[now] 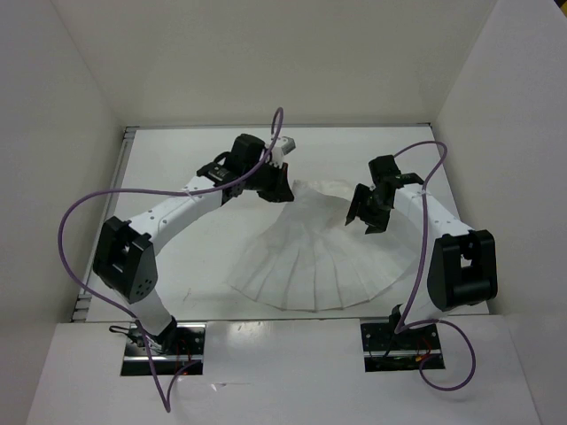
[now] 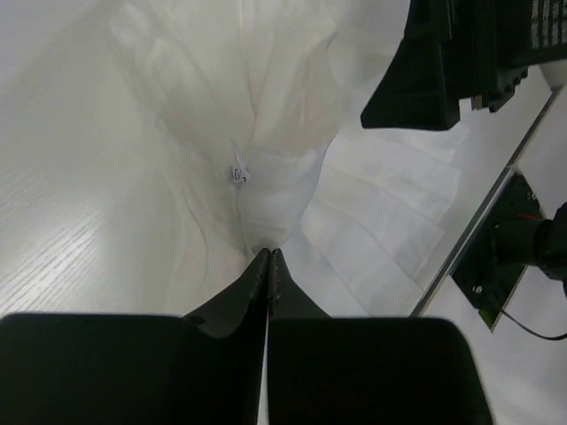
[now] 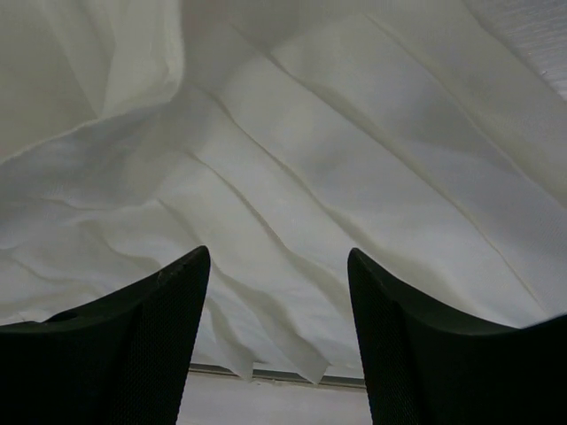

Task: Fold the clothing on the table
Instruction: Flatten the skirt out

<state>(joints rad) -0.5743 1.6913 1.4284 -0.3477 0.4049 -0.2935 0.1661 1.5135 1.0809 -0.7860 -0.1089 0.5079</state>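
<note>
The clothing [image 1: 319,257], a thin white pleated fan-shaped garment, lies spread on the table [image 1: 177,168]. My left gripper [image 1: 279,188] is at its narrow far-left corner. In the left wrist view the jaws [image 2: 269,253] are shut, and the fabric [image 2: 266,133] gathers into folds that run right up to the tips. A small label [image 2: 237,174] shows on it. My right gripper [image 1: 365,217] hovers over the garment's right upper edge. It is open [image 3: 276,266], with pleated cloth [image 3: 292,159] below the gap and nothing between the fingers.
White walls enclose the table on three sides. A grey rim [image 1: 126,177] runs along its left edge. Purple cables [image 1: 75,221] loop off both arms. The right arm's black wrist [image 2: 461,62] shows close by in the left wrist view.
</note>
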